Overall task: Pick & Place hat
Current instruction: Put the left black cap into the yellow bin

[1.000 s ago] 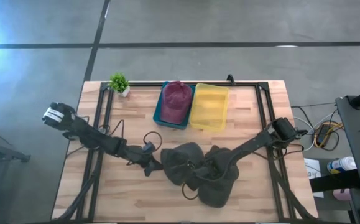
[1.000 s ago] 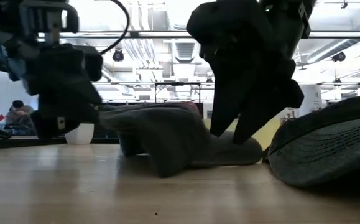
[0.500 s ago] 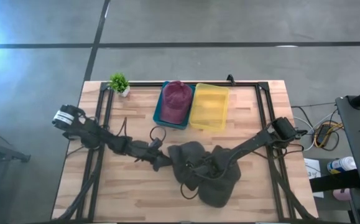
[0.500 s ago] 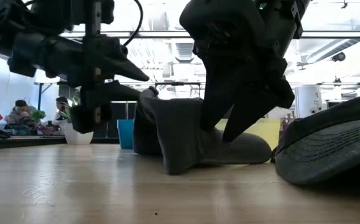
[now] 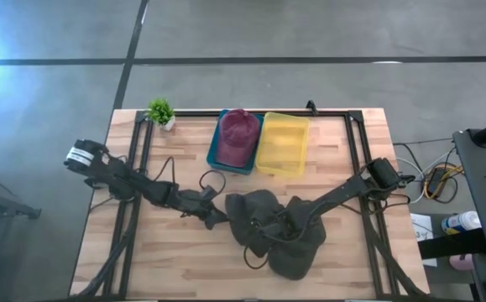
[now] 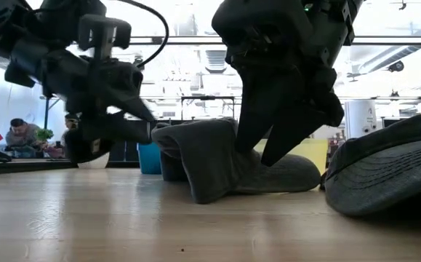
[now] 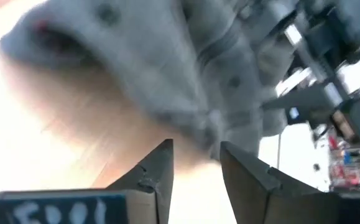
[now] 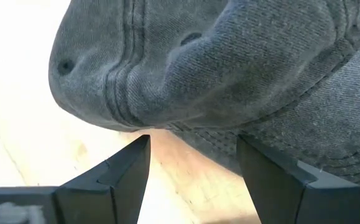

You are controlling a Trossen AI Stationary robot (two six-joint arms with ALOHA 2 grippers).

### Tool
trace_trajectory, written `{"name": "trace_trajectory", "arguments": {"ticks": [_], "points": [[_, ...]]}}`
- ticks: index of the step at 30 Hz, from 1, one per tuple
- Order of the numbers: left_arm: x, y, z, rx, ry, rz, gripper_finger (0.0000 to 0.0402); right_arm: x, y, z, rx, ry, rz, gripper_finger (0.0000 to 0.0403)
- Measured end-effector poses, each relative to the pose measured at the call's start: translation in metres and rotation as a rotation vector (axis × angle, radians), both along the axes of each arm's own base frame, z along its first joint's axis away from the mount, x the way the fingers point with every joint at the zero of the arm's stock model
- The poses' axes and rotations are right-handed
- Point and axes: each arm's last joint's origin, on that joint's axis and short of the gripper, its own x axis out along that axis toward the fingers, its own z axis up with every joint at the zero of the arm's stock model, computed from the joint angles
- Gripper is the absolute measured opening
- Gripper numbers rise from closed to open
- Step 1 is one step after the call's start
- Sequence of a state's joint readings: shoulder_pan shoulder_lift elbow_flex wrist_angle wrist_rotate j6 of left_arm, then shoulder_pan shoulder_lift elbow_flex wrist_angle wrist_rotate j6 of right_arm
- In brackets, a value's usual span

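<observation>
Two grippers flank the grey hat (image 5: 251, 211) at table centre. Left gripper (image 5: 217, 220) sits at its nine o'clock edge, fingers narrowly parted and empty. Right gripper (image 5: 269, 226), wide, seems just short of the crown at four o'clock, probably nearer.

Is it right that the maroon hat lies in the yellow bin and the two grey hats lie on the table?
Not quite. In the high view the maroon hat lies in the blue bin; the yellow bin holds nothing. The grey hats do lie on the table.
</observation>
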State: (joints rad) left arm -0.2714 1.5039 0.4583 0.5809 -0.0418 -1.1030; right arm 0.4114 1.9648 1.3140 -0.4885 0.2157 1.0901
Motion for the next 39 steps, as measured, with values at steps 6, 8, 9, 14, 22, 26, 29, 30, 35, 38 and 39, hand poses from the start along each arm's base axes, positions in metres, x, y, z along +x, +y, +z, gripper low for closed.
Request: {"name": "trace_trajectory", "arguments": {"ticks": [6,8,9,14,22,26,29,30,35,38,39], "points": [[-0.008,0.003,0.025,0.004,-0.066,0.009,0.017,0.0,0.0,0.0,-0.008,0.002,0.019,0.0233],[-0.011,0.004,0.023,0.042,-0.026,0.027,0.018,0.0,0.0,0.0,-0.006,0.003,0.02,0.0233],[-0.013,0.005,0.02,0.052,0.004,0.027,0.0184,0.0,0.0,0.0,-0.007,0.003,0.021,0.0233],[-0.013,0.003,0.01,0.046,0.065,0.012,0.0193,0.001,-0.002,0.0,-0.006,0.003,0.015,0.0233],[-0.005,0.001,0.007,0.03,0.018,0.015,0.0193,0.003,-0.006,0.0,-0.004,0.001,0.003,0.0233],[-0.002,0.0,0.0,0.026,0.032,0.012,0.0193,0.004,-0.009,0.0,-0.002,-0.003,-0.004,0.0233],[0.001,-0.001,0.0,0.013,-0.01,0.015,0.0193,0.005,-0.01,0.0,-0.002,-0.006,-0.005,0.0233],[0.003,-0.001,0.001,0.012,-0.03,0.019,0.0193,0.005,-0.011,0.0,-0.002,-0.006,-0.006,0.0233],[0.006,0.001,-0.004,0.021,-0.031,0.034,0.0193,0.006,-0.011,0.001,0.004,-0.012,-0.001,0.0233],[0.007,0.001,-0.007,0.033,-0.031,0.047,0.0193,0.008,-0.01,0.002,0.008,-0.029,0.013,0.0233],[0.008,0.002,-0.008,0.04,-0.035,0.061,0.0193,0.008,-0.01,0.002,0.013,-0.032,0.018,0.0233]]}}
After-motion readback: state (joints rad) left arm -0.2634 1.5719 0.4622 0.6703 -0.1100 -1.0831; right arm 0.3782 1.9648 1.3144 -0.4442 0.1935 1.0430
